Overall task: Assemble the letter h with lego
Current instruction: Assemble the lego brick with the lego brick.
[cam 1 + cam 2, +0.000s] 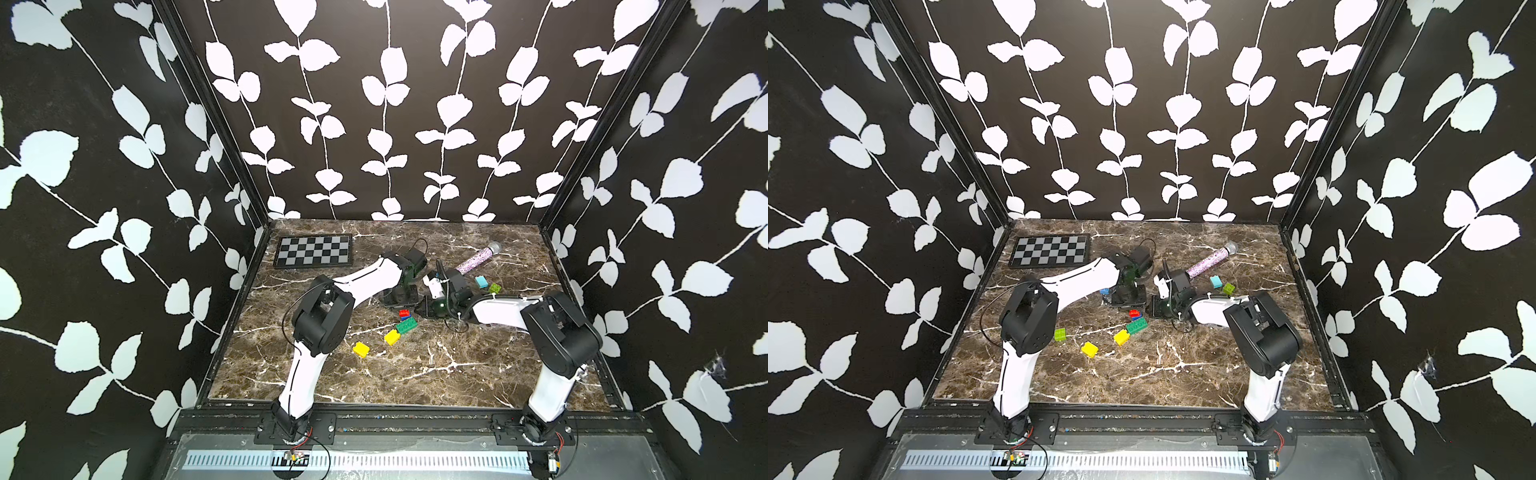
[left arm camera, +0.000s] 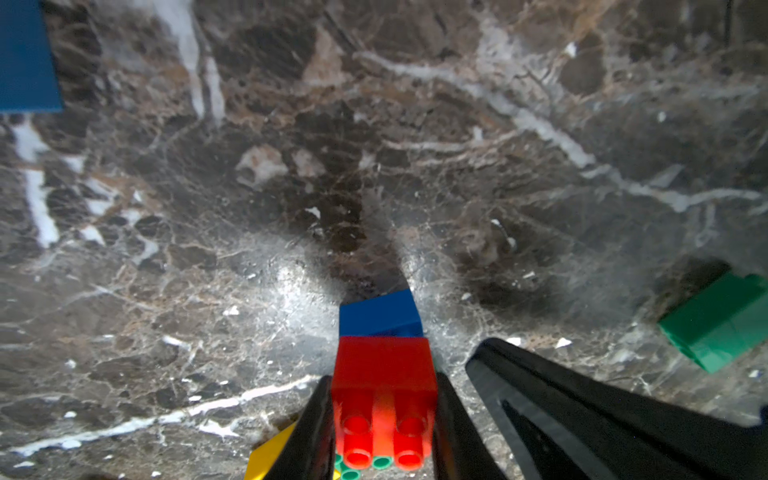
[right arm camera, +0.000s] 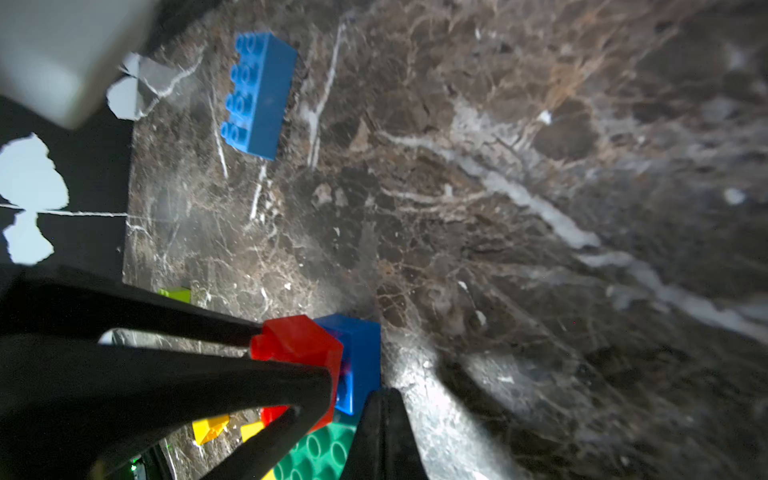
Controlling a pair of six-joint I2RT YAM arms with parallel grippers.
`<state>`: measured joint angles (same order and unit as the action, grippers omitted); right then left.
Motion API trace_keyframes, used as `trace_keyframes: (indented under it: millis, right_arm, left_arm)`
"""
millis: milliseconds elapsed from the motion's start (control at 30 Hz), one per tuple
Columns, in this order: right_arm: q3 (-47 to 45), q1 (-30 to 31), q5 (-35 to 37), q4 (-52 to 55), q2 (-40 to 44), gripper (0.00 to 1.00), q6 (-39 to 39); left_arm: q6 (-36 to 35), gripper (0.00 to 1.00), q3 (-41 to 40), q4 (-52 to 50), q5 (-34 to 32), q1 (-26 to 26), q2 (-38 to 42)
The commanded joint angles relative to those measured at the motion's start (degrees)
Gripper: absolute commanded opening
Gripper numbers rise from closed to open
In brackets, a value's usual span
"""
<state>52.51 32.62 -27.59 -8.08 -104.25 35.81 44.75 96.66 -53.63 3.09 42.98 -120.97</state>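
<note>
Just below mid-frame in both top views, left gripper (image 1: 402, 308) is narrowed onto the red brick (image 2: 384, 361), jaws clamping its two flat side walls, studs facing the wrist camera. Blue brick (image 2: 380, 313) sits against its far end; can't tell whether the two are seated. Right gripper (image 3: 384, 411) is fully closed and empty, tips just beside the blue brick. Dark green brick (image 1: 406, 326) and a yellow brick (image 1: 392, 337) lie lower in frame, light blue brick (image 1: 482, 281) and lime brick (image 1: 494, 287) right of centre. Likely light, rigid, glossy: take the flat walls, not the studs; an off-centre pinch could twist it out.
</note>
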Motion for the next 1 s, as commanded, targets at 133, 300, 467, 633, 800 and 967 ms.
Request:
trace_keyframes:
  millis: [133, 300, 467, 633, 800, 967]
  right_arm:
    - [3.4, 0.3, -3.7, 1.2, -4.3, 0.0, -0.5]
    - [3.7, 0.3, -6.5, -0.5, -5.6, 0.0, 0.8]
    - [4.4, 0.3, -7.9, -1.2, -7.1, 0.0, 1.1]
    - [5.2, 0.3, -7.7, -0.8, -8.1, 0.0, 0.8]
    - [5.2, 0.3, -7.6, -0.8, -8.2, 0.0, 0.6]
    - [5.7, 0.2, -7.3, -0.3, -8.6, 0.0, 0.3]
  left_arm:
    - [-2.9, 0.0, 1.6, -1.0, -2.3, 0.2, -0.6]
    - [-3.7, 0.0, 2.9, -1.2, -2.2, 0.2, -1.1]
    - [-5.0, 0.0, 3.4, -1.3, -2.4, 0.1, -1.3]
    - [-6.7, 0.0, 3.6, -2.1, -2.4, 0.1, -1.5]
    - [-10.1, 0.0, 4.7, -1.5, -1.0, 0.1, -2.5]
    - [-14.0, 0.0, 6.8, -4.5, -2.2, 0.1, -4.8]
